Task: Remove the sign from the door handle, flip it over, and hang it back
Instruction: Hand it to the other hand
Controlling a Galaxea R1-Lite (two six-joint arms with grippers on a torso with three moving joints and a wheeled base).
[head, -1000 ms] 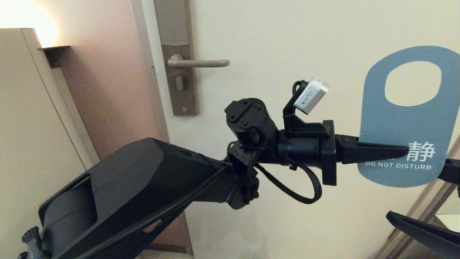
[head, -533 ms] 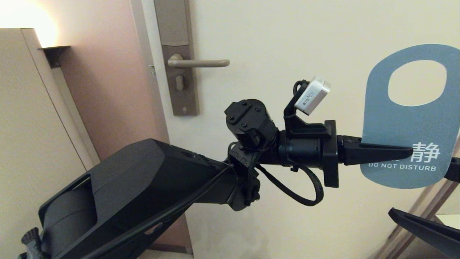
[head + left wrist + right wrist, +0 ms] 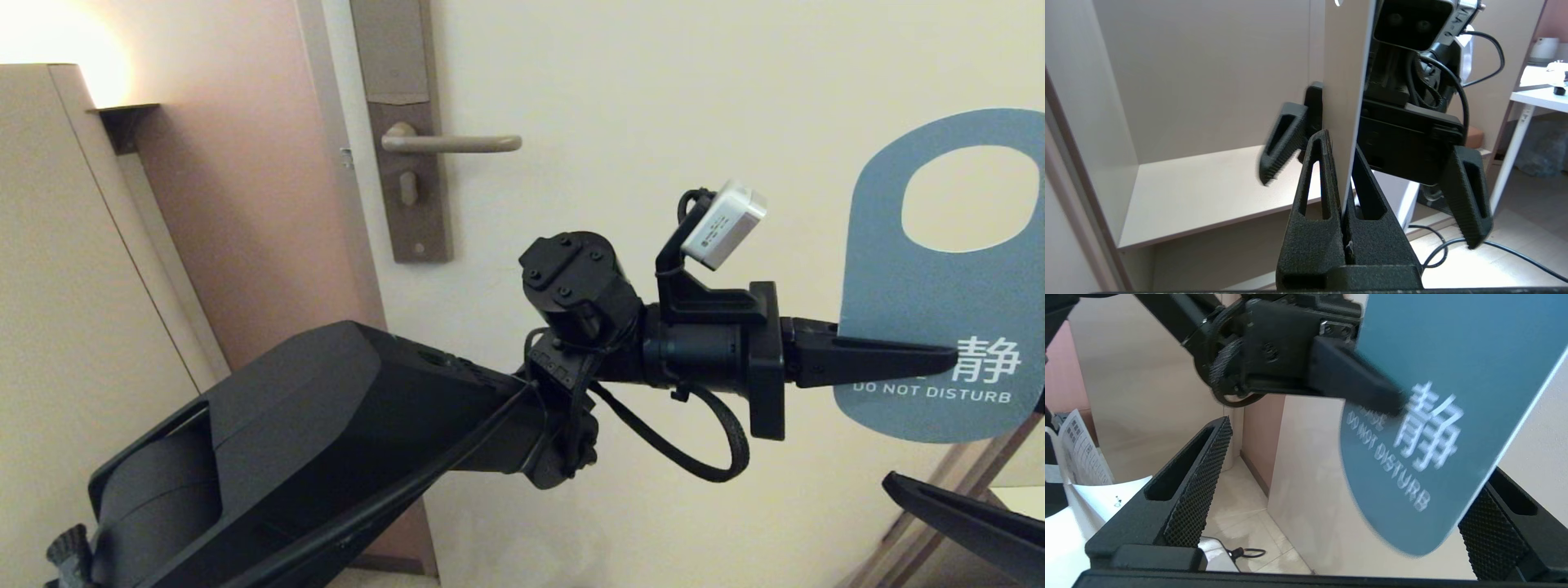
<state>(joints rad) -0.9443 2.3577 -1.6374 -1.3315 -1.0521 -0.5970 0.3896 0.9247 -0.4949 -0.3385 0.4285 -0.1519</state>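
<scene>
We are at the handover in the middle of the task: the sign (image 3: 939,327) is off the door handle (image 3: 453,144) and held up in the air far to the right of it, well apart from the door hardware. Our left tool (image 3: 951,357) is clenched on the sign's lower part, just beside the white character and the "DO NOT DISTURB" line, with the hole end uppermost. In the left wrist view the two fingers press together on the sign's edge, which stands upright between them. The teal-blue face looks toward us in the head view, while the pale face shows in the left wrist view.

Our right tool (image 3: 1331,522) is released, its jaws spread wide with the sign's rounded lower end hanging between them; the right wrist view shows a gap on the left finger's side, and on the other side we cannot tell whether the pad touches. In the head view only a dark part of this arm shows at the lower right.

We judge that the turning-over is not yet done. The next move calls for the right tool to close on the lower end without knocking the sign askew, and only then for the left to let go, so that the sign can be turned and carried left to the lever.
</scene>
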